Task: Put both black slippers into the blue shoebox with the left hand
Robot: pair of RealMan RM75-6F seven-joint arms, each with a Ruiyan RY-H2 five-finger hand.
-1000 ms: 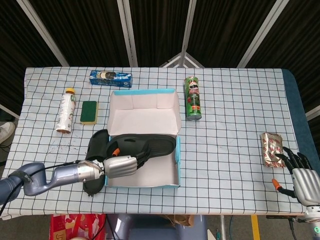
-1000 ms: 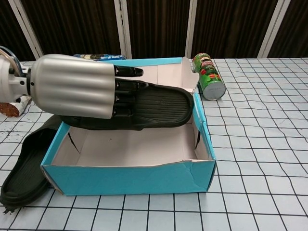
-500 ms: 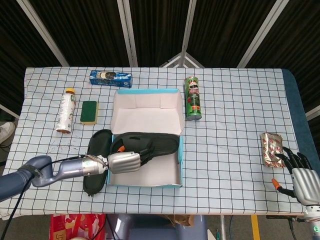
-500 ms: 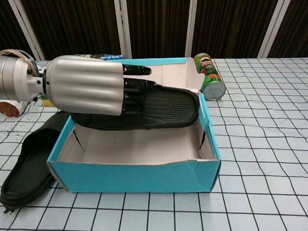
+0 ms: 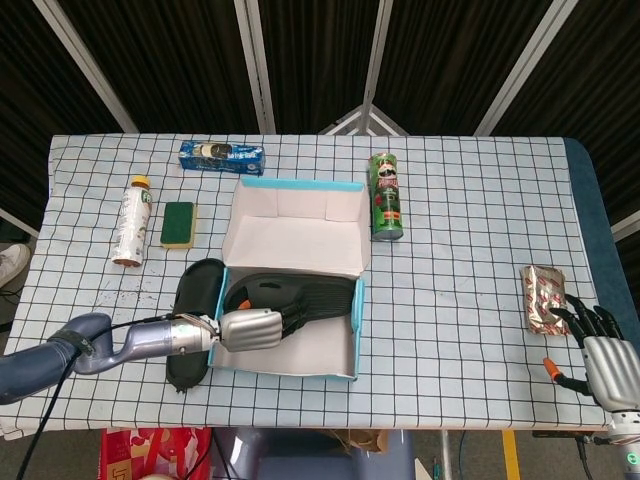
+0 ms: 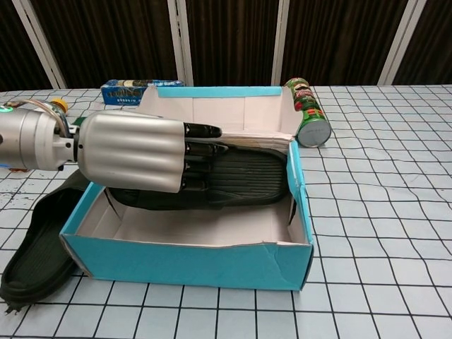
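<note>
The blue shoebox (image 5: 355, 335) (image 6: 183, 263) lies open in the table's middle, white inside, its lid standing up at the back. My left hand (image 5: 248, 329) (image 6: 134, 152) reaches in over the box's left wall and grips one black slipper (image 5: 320, 297) (image 6: 244, 176). That slipper hangs inside the box, heel by the right wall, a little above the floor. The other black slipper (image 5: 193, 300) (image 6: 35, 244) lies on the table against the box's left side. My right hand (image 5: 610, 365) rests open at the table's front right corner, holding nothing.
A green crisp can (image 5: 385, 196) (image 6: 308, 116) lies right of the box lid. At the back left are a blue packet (image 5: 222, 155), a green sponge (image 5: 179, 223) and a white bottle (image 5: 131, 221). A foil snack pack (image 5: 544, 297) sits near my right hand.
The box has slid and turned slightly to the right. My left hand has lowered the slipper deeper into the box. The right hand has not moved.
</note>
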